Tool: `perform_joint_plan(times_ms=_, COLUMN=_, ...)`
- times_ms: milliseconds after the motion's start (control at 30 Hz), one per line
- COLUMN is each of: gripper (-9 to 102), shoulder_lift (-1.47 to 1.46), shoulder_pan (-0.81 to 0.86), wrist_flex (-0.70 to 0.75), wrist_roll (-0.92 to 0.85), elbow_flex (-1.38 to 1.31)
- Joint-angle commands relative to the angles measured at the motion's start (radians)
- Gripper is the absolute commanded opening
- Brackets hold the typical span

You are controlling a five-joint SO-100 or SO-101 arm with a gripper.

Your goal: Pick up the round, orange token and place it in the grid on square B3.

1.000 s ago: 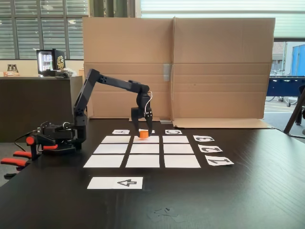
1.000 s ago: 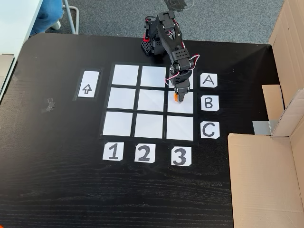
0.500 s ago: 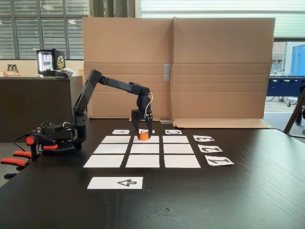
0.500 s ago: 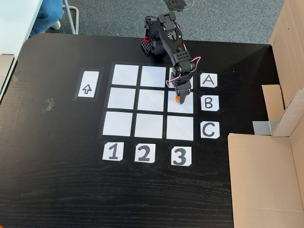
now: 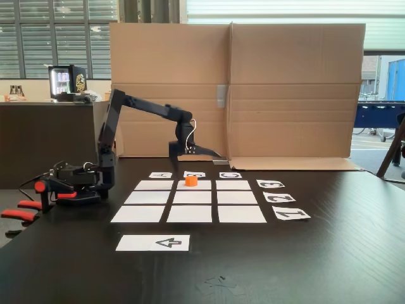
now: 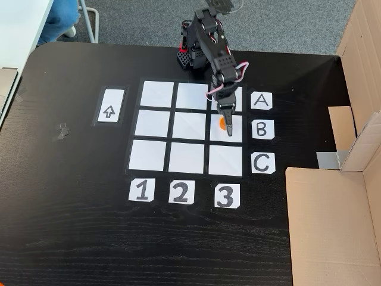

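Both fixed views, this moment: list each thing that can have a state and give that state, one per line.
token: resting on square B3, free of the gripper.
square B3: occupied by the token, partly covered by the arm from above.
gripper: open, raised above the grid, holding nothing.
grid: flat on the table, its other eight squares bare.
arrow strip: flat beside the grid, nothing on it.
cardboard screen: standing upright behind the table.

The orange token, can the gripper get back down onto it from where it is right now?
Probably yes. The token sits alone on square B3, and the open gripper hangs just above it with nothing between them.
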Motion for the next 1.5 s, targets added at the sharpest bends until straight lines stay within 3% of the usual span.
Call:
perform_joint_plan(times_ms=0, gripper=78, shoulder_lift=0.219, shoulder_pan=0.046, wrist_flex=-0.064, wrist_roll=-0.04, elbow_flex=0.123)
perform_joint_plan(times_ms=267, gripper=78, shoulder_lift=0.755, shoulder_pan=0.236, wrist_flex=-0.21, wrist_roll=-0.17, elbow_flex=0.497)
perform_joint_plan(times_ms=567, gripper=71, shoulder_lift=1.358, shoulder_pan=0.669, wrist_flex=-0.327, wrist_roll=-0.43, elbow_flex=0.773)
perform_joint_plan(times_ms=700, gripper=53, shoulder_lift=1.473, shoulder_pan=0.897, wrist_flex=-0.33, wrist_roll=-0.443, elbow_flex=0.793)
perform_joint_plan(times_ms=767, gripper=36, shoulder_lift=1.494, shoulder_pan=1.022, wrist_flex=-0.354, wrist_roll=-0.44, elbow_flex=0.796)
perform_joint_plan(times_ms=867, gripper=1, shoulder_lift=1.542, shoulder_pan=1.207, wrist_flex=-0.43, wrist_roll=-0.431, elbow_flex=0.831)
perform_joint_plan(times_ms=900, gripper=-1, shoulder_lift=1.552, shoulder_pan=1.273, wrist_flex=-0.446, wrist_roll=-0.419, elbow_flex=0.845)
perform_joint_plan(times_ms=1233, gripper=-1, shoulder_lift=1.802, shoulder_pan=1.833, wrist_flex=-0.555, wrist_roll=-0.321, elbow_flex=1.173)
perform_joint_plan(times_ms=1467, gripper=-1, shoulder_lift=1.805, shoulder_pan=2.086, wrist_flex=-0.561, wrist_roll=-0.321, elbow_flex=1.232)
